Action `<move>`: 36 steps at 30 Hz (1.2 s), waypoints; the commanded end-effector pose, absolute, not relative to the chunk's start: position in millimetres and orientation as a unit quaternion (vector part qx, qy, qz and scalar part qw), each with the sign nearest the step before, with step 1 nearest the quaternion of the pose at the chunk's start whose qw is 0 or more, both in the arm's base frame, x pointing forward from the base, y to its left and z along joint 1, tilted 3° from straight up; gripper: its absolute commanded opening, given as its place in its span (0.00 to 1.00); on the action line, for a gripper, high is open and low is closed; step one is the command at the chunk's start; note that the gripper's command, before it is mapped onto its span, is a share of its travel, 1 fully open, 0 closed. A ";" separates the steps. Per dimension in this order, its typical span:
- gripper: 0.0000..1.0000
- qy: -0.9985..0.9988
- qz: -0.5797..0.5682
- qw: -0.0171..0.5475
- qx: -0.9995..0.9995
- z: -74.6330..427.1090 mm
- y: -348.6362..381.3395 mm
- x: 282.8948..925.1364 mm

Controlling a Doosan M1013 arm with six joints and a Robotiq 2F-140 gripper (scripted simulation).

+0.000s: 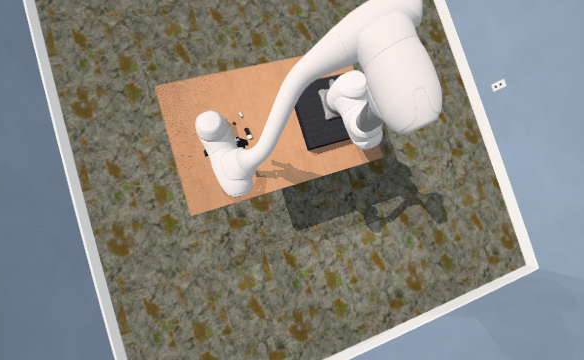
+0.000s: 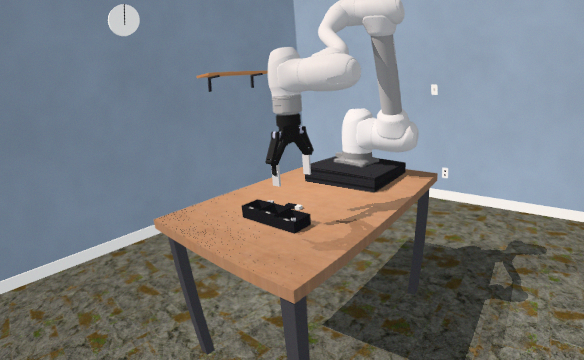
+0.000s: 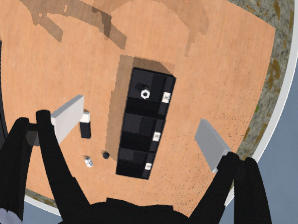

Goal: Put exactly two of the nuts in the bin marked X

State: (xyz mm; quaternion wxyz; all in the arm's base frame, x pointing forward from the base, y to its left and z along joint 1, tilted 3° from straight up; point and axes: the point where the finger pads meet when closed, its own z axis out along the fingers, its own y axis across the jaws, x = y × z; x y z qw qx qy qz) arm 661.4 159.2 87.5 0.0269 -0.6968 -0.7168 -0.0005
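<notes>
We held the open pincer above the bins, perhaps having freed 1 nut below.

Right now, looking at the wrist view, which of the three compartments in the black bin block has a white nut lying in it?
The largest compartment, at the block's upper end; its white nut sets it apart.

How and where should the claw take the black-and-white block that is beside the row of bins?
Come from straight above and grip the black-and-white block around its middle, across the two long sides. It looks longer than wide, with wood visible along both long sides. The open claw would probably need to move sideways first, off the bins.
</notes>
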 end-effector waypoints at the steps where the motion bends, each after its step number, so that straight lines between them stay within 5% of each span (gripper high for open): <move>1: 1.00 -0.716 -0.002 0.024 -0.698 109.8 156.2 666.8; 36: 1.00 -0.716 -0.002 0.024 -0.698 138.7 155.2 667.7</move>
